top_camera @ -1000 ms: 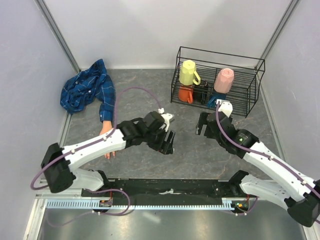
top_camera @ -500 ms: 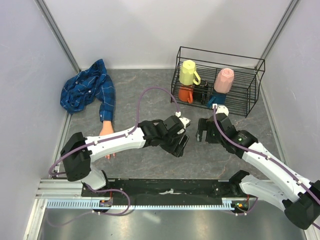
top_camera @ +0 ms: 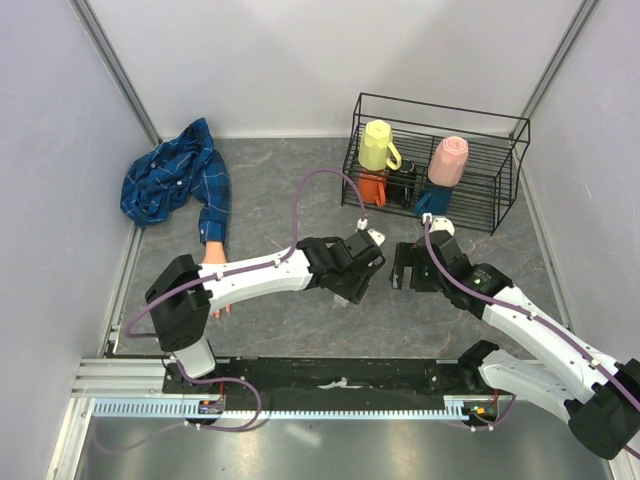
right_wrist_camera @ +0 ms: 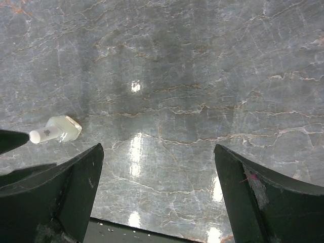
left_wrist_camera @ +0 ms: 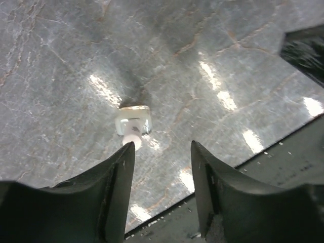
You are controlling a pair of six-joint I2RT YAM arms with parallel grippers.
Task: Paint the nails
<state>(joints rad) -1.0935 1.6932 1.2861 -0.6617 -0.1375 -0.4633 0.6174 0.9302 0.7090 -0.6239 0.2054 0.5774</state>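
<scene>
1. Step, as I read it: pick up the bottle (left_wrist_camera: 134, 123) with the left gripper (left_wrist_camera: 163, 147). No painting has begun.
2. The left gripper's jaws are partly apart with nothing between them. It hangs low over the table (top_camera: 280, 200), mid-table.
3. The right gripper (right_wrist_camera: 158, 148) is spread wide and empty. It is just beside the left one, and the bottle shows at the left of the right wrist view.
4. The bottle stands upright on the table. In the left wrist view its white cap shows at the left finger's tip and may touch it. The bottle is off-centre, not in the gap.
5. The mannequin hand (top_camera: 213, 257) is well left of the grippers, sticking out of the sleeve (top_camera: 214, 215) and mostly hidden under the left arm. The nails are too small to see.
6. To do it well, shift the left gripper sideways so the bottle's body sits midway between the fingers, then go down until the tips are near the table.
7. Clamp the body across its flat sides, not the cap. The cap should be left free for the right gripper to pull.
8. Close slowly. A finger that strikes first will likely skid or spin the bottle on the slick stone.
9. Keep it upright before opening so nothing spills.
10. Watch the clearance, as the two grippers are close enough to bump.
</scene>
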